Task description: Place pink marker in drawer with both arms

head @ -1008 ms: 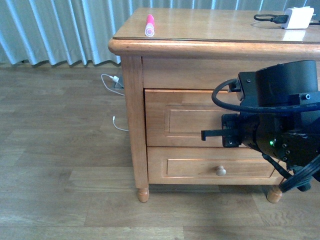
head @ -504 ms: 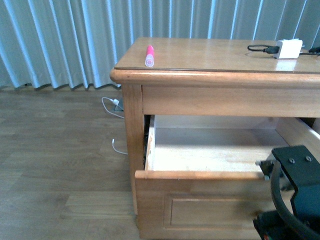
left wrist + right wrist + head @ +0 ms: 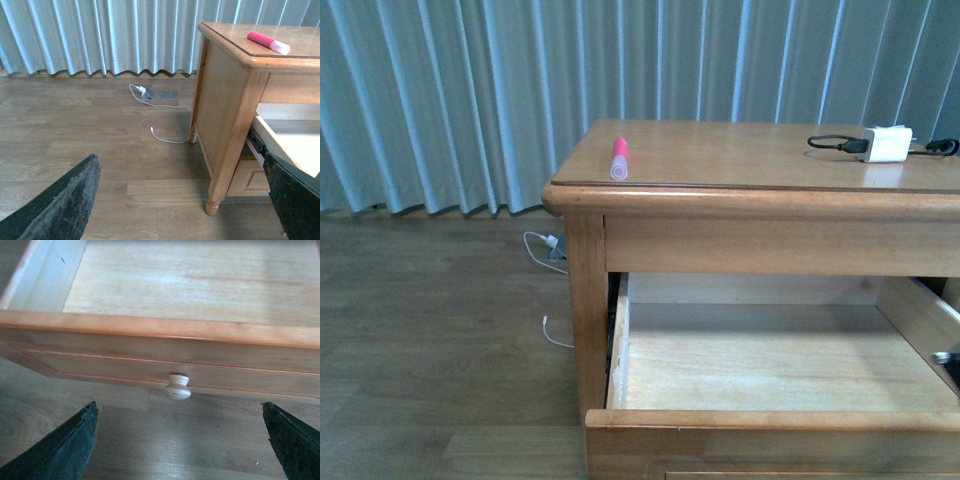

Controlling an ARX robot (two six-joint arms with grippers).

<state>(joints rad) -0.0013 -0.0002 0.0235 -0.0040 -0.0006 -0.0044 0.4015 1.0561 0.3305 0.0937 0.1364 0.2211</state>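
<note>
The pink marker (image 3: 618, 158) lies on the wooden nightstand's top near its front left corner, pale cap toward the front; it also shows in the left wrist view (image 3: 267, 42). The drawer (image 3: 770, 420) below is pulled wide open, and its pale interior holds nothing. My left gripper (image 3: 181, 165) is open and empty, out in front of the nightstand and to its left, over the floor. My right gripper (image 3: 179, 410) is open and empty, in front of and below the drawer's round knob (image 3: 177, 386), not touching it. Only a sliver of the right arm (image 3: 948, 358) shows in the front view.
A white charger block (image 3: 886, 143) with a black cable sits on the top at the back right. A white cable (image 3: 165, 136) and a floor outlet (image 3: 147, 93) lie on the wood floor left of the nightstand. Curtains (image 3: 440, 100) hang behind.
The drawer has gone from shut to pulled wide open. My right arm has dropped almost out of the front view. The marker has not moved.
</note>
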